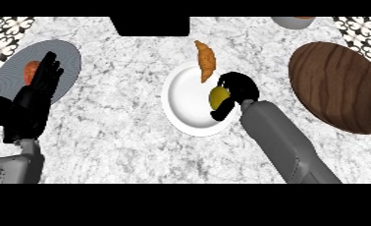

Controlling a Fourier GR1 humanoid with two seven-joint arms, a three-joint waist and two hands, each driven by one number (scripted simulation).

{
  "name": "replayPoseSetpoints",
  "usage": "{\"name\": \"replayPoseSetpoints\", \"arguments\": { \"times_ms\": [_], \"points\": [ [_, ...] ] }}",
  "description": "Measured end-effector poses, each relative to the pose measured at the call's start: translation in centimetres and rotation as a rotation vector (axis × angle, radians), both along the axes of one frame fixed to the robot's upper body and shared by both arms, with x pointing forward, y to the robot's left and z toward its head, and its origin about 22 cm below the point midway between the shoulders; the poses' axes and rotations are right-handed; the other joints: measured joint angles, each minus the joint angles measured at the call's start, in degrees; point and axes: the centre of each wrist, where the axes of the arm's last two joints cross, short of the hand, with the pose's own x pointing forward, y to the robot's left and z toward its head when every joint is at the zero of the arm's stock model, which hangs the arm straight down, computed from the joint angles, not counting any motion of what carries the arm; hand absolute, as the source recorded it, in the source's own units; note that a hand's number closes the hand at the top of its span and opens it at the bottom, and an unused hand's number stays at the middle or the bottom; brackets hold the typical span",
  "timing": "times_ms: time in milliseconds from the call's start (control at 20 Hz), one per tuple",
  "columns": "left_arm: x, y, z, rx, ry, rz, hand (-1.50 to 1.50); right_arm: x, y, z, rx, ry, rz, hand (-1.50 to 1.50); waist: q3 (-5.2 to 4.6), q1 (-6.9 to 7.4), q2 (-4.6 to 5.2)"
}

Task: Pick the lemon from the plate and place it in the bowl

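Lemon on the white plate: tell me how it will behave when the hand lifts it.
The lemon looks rounded and smooth, so it probably rolls if released. The right hand curls round it, suggesting it is rigid and likely light.

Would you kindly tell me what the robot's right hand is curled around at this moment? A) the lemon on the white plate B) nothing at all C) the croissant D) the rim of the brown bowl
A: the right hand has its fingers and thumb curled round the lemon over the white plate, while the croissant lies untouched at the plate's far rim.
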Motion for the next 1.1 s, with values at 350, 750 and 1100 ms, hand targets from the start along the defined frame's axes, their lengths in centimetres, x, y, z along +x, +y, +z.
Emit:
{"name": "replayPoseSetpoints", "arguments": {
  "times_ms": [350,750,1100],
  "points": [
    [-0.1,-0.6,-0.4,-0.001,-0.002,0.006,0.0,3.1,-1.7,3.3,-0.166,-0.137,-0.303,1.5,0.01,0.11,-0.13],
    [-0.3,0.1,-0.5,-0.005,0.014,0.025,0.0,4.8,-0.2,12.1,-0.275,-0.514,-0.469,1.5,-0.06,-1.57,-1.01],
    [-0.7,0.7,-0.5,0.0,0.017,0.039,0.0,3.0,-1.9,18.1,-0.237,-0.713,-0.557,1.5,-0.02,-1.99,-1.02]
  ]
}}
